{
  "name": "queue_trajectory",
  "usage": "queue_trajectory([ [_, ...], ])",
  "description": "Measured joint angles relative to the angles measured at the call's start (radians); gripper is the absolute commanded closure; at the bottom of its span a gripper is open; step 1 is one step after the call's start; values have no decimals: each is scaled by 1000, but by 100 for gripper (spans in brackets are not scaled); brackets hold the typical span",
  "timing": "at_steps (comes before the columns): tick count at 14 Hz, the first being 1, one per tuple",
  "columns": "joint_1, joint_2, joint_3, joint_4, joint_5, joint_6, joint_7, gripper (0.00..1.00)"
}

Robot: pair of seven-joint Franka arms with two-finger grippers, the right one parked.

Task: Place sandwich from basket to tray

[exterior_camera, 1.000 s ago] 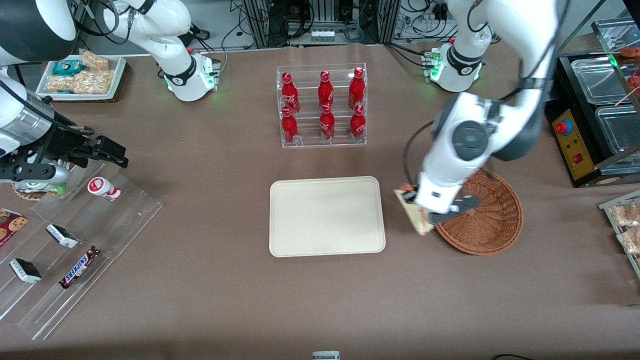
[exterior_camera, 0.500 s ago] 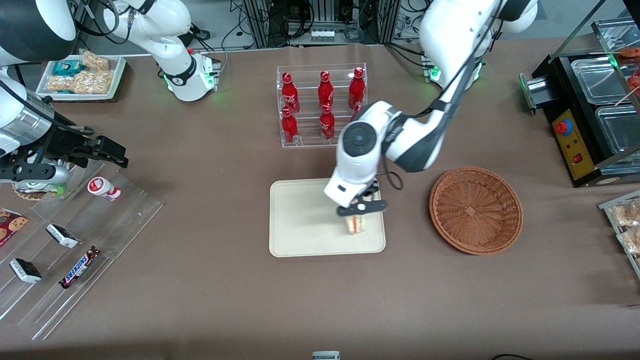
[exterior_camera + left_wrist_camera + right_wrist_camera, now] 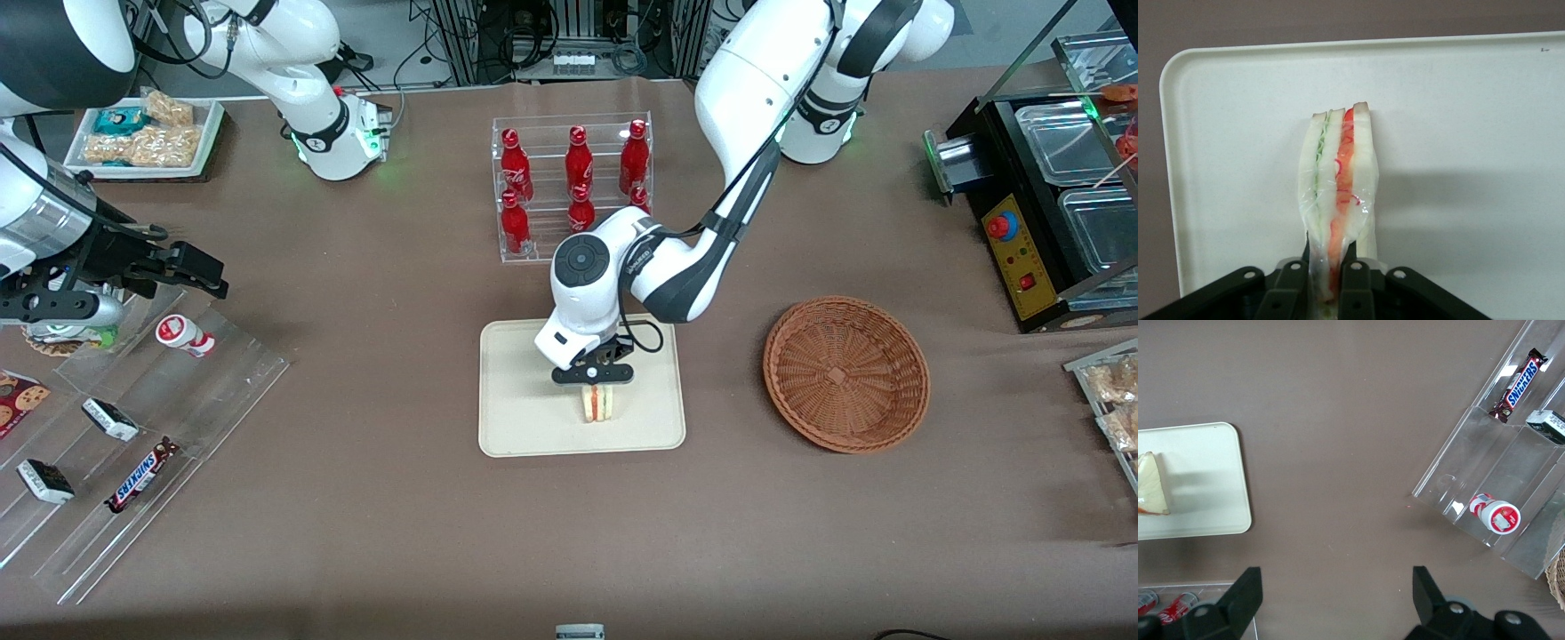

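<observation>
The sandwich (image 3: 598,404), a wrapped white wedge with red, orange and green filling, is over the cream tray (image 3: 520,418), on the part nearer the front camera. It also shows in the left wrist view (image 3: 1338,180) and the right wrist view (image 3: 1153,493). My left gripper (image 3: 594,377) is shut on the sandwich's end, its fingers (image 3: 1353,273) pinching the wrap over the tray (image 3: 1471,133). I cannot tell whether the sandwich touches the tray. The wicker basket (image 3: 846,373) is empty, beside the tray toward the working arm's end.
A clear shelf of red bottles (image 3: 573,182) stands farther from the camera than the tray. Acrylic shelves with snack bars (image 3: 142,476) lie toward the parked arm's end. A white snack tray (image 3: 147,133) sits at the back there. A black box with containers (image 3: 1058,204) is at the working arm's end.
My gripper carried the sandwich from beside the basket to over the tray, then a little farther toward the tray's middle. The basket is now uncovered and empty.
</observation>
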Motion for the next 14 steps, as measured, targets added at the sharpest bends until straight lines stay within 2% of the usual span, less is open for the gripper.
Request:
queue_trajectory([
  [5, 11, -21, 18, 31, 0, -3, -10, 0],
  [7, 73, -84, 26, 53, -22, -60, -19, 0],
  [11, 272, -345, 29, 54, -54, -326, -5, 0],
  [14, 422, -527, 32, -55, -59, -437, 113, 0],
])
